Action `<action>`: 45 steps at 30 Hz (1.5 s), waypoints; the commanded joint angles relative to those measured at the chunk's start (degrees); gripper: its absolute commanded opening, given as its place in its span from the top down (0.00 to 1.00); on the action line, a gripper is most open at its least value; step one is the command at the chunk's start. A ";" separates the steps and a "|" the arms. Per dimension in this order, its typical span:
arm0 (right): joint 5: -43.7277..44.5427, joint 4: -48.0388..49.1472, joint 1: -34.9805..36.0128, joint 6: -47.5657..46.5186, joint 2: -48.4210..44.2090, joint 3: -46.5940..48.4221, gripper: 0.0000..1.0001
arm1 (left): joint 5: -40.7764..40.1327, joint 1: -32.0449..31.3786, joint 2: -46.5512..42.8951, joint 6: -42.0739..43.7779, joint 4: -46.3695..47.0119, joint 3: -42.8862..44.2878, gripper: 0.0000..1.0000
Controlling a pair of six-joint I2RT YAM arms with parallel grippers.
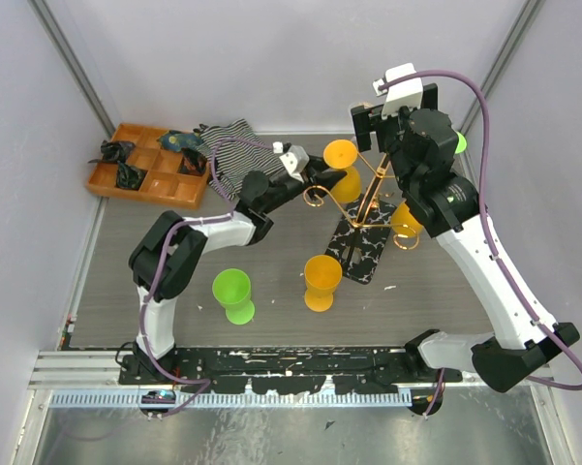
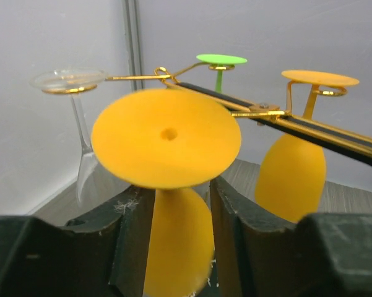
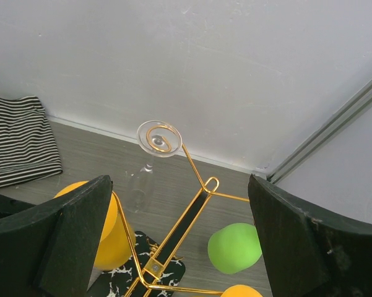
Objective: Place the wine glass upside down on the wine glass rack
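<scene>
Worktop (image 1: 271,325) of grey boards fills the overhead view, which alone shows all the loose things. These are an orange divided tray (image 1: 150,167) at far left, a striped cloth (image 1: 228,150) beside it, and a green glass (image 1: 233,295) and an orange glass (image 1: 321,282) standing near the front. The wine glass rack (image 1: 364,248) stands right of centre on its speckled black base.

The left wrist view adds what the overhead barely shows: a clear glass (image 2: 80,117) hanging foot-up from a scroll arm. A hung green glass (image 2: 220,62) and a hung orange glass (image 2: 293,175) sit further along (the right wrist view sees the clear one from above).

The left arm stretches low from its base, elbow bent, toward the rack. The left claw (image 2: 181,204) is opening around the stem of the wine glass (image 2: 166,137), an orange one upside down. Its foot is just in front of a gold scroll arm; touching or not, I cannot tell. The right arm rears high over the rack, the right claw (image 3: 178,198) aimed nearly level with its fingers spread wide apart.
</scene>
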 commanded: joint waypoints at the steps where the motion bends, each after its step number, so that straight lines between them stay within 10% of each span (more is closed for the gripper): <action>1: -0.77 2.60 -0.21 0.23 -1.70 0.38 0.04 | -1.16 -0.01 -3.27 2.58 0.95 -3.11 0.51; 14: -6.90 -1.51 -0.21 0.23 -0.67 3.11 0.04 | -9.89 2.12 -15.05 9.94 -4.35 -16.21 0.49; 26: -26.34 -12.66 0.21 10.76 7.21 14.12 0.08 | -40.93 5.22 -33.72 17.13 -45.16 -9.84 0.38; 36: -32.01 -17.48 12.79 11.93 14.51 16.43 0.08 | -38.70 22.61 -34.69 -2.35 -95.54 12.48 0.46; 45: -38.54 -17.71 20.87 12.40 16.98 11.07 0.11 | -36.56 27.70 -39.82 -6.88 -101.09 11.82 0.34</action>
